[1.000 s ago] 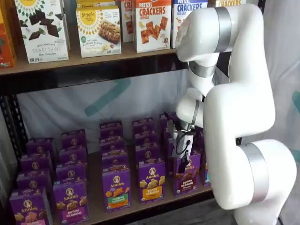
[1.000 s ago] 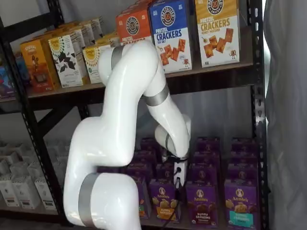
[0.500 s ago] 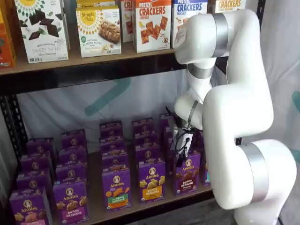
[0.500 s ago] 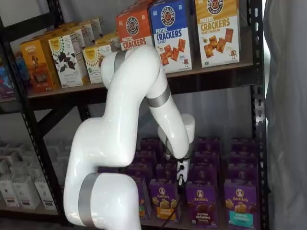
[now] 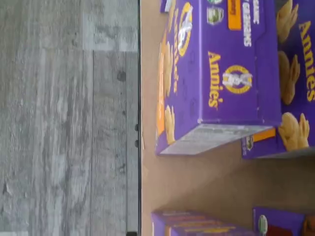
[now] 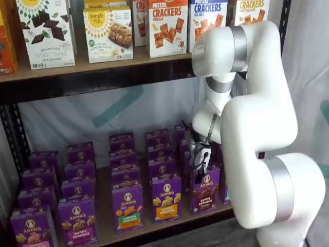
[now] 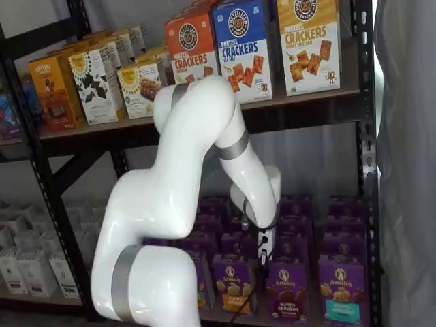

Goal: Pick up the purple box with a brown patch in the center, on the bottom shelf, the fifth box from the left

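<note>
**Approach to the purple box: pincer lowering over the front row**

I am lowering my pincer point(image 6: 200, 160) toward the purple box point(image 6: 205, 194), which is standing at the front of the bottom shelf point(image 6: 154, 226), and it is now hanging lower and nearer the carton top than a second ago. I cannot tell whether the fingers are parted; they are showing side-on. The descent is putting me almost over the target. A yellow-banded carton point(image 6: 166, 198) is standing just beside it, so side room is tight; the front rail point(image 5: 139, 118) edge is leaving free space toward the floor point(image 5: 64, 123)
</note>
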You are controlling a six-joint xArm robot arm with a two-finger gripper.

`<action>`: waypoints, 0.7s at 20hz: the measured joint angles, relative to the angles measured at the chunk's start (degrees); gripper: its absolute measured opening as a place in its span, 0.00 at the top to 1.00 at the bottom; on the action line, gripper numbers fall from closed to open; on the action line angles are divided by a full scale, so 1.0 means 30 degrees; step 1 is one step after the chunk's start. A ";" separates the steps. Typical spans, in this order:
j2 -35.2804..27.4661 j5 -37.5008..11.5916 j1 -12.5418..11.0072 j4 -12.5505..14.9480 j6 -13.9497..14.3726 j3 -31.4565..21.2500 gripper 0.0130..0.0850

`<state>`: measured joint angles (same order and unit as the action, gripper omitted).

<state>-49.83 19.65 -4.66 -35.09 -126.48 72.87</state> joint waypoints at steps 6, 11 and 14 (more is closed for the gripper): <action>-0.1157 0.1028 -0.0528 0.2734 0.2090 0.1585 0.00; -0.1891 0.2021 -0.0757 0.5601 0.4508 0.2723 0.00; -0.2292 0.2338 -0.0795 0.7091 0.5815 0.3222 0.00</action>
<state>-56.71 26.66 -7.04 -13.81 -109.04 82.53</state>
